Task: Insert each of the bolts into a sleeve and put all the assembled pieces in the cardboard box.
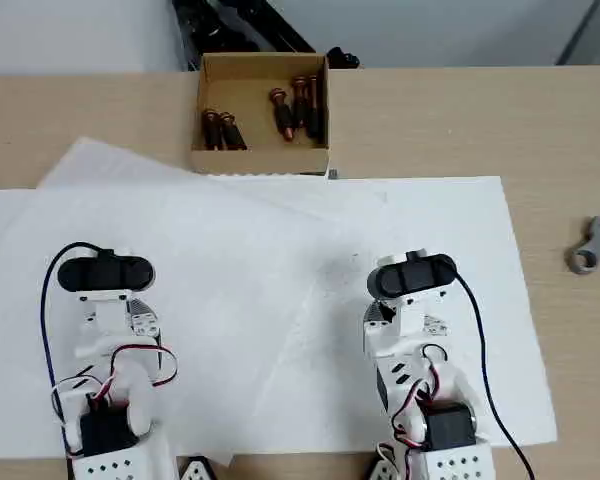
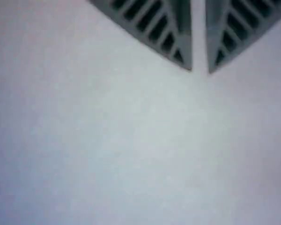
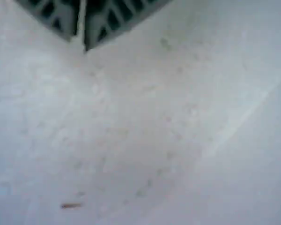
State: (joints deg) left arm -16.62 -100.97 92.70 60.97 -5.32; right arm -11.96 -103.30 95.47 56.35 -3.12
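Left gripper (image 2: 199, 70), right gripper (image 3: 83, 47) nearly closed over paper (image 1: 280, 270); cardboard box (image 1: 260, 159) holds 5 sleeved bolts (image 1: 283, 112).

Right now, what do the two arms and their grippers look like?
The left arm and right arm are white plastic with black motors, a black oval housing at the wrist, and thin red, white and black wires. A black cable runs from each. The left gripper and right gripper have grey wedge-shaped fingers with slotted ribs.
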